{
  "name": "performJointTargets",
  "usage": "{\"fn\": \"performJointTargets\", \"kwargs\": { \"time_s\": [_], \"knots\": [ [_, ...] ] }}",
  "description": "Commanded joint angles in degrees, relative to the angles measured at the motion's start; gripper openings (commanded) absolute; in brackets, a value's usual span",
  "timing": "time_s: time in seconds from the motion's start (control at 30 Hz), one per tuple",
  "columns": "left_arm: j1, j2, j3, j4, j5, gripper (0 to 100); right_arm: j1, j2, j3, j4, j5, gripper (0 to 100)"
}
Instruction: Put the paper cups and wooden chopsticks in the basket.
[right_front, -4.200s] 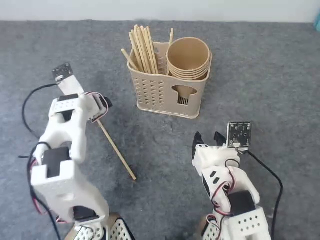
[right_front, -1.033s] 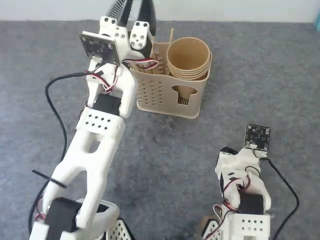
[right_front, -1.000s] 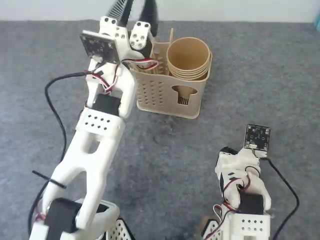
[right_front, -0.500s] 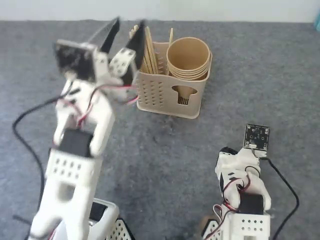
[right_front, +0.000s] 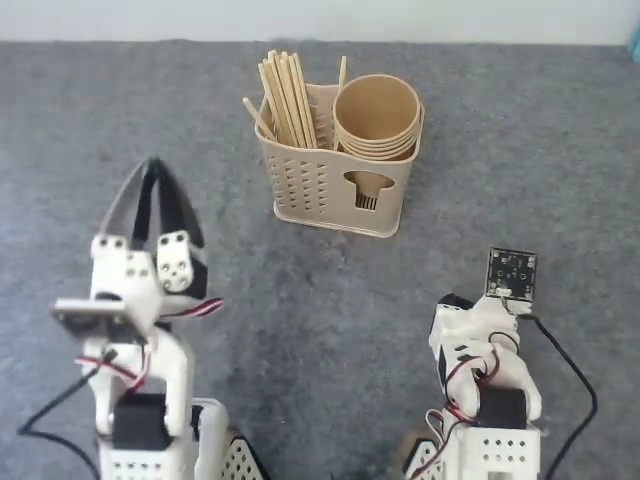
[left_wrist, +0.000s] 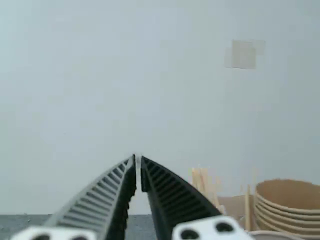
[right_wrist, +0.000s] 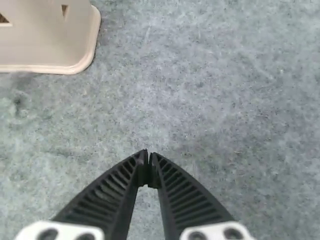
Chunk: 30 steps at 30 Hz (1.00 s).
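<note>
Task looks done, or as good as. Every cup and chopstick in view is in the basket.

- Cups: nested stack, upright, in the basket's right-hand compartment as the high view shows it.
- Chopsticks: bundle standing on end in the other compartment, leaning a bit, tips fanned out above the rim. One more stick stands at the back, just beside the cups.
- Basket: upright on the counter, near the far edge, well apart from both arms.

Left pincer: jaws narrow, tips all but touching, holding nothing. It is raised off the counter and points toward the wall; its wrist view catches the cups and chopstick tops low and off to the side.

Right pincer: jaws closed tip to tip, holding nothing. It aims down at bare counter, with a corner of the basket's base ahead of it. That arm sits folded low at the near edge.

What's left, as a judgement: nothing to pick up. At most the arms need parking.

Surface: grey, fuzzy, carpet-like covering, flat, with a few light flecks.

Room: plain pale wall behind the counter, with a small pale square patch on it.
</note>
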Motion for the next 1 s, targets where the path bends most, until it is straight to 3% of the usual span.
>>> {"fn": "performJointTargets", "kwargs": {
  "time_s": [0.0, 0.2, 0.6, 0.73, 0.97],
  "knots": [
    [-5.8, -7.2, 8.8, 0.4, -0.1, 1, -0.2, -0.9, 1.1, 0.5, 0.4, 0.8],
    [-8.0, -6.9, 21.1, 0.6, -0.3, 1, 0.1, -0.9, 1.1, 0.0, 0.7, 0.8],
    [-7.5, -6.8, 21.0, 32.2, -0.6, 1, 0.0, -0.8, 1.1, 0.6, 0.8, 0.8],
    [-7.4, -6.8, 21.0, 38.6, -0.6, 1, 0.0, -0.8, 1.1, 0.6, 0.8, 0.8],
    [-2.2, -6.5, 21.0, 41.1, -3.1, 1, 0.0, -0.8, 1.1, 0.6, 0.8, 0.8]
  ]
}}
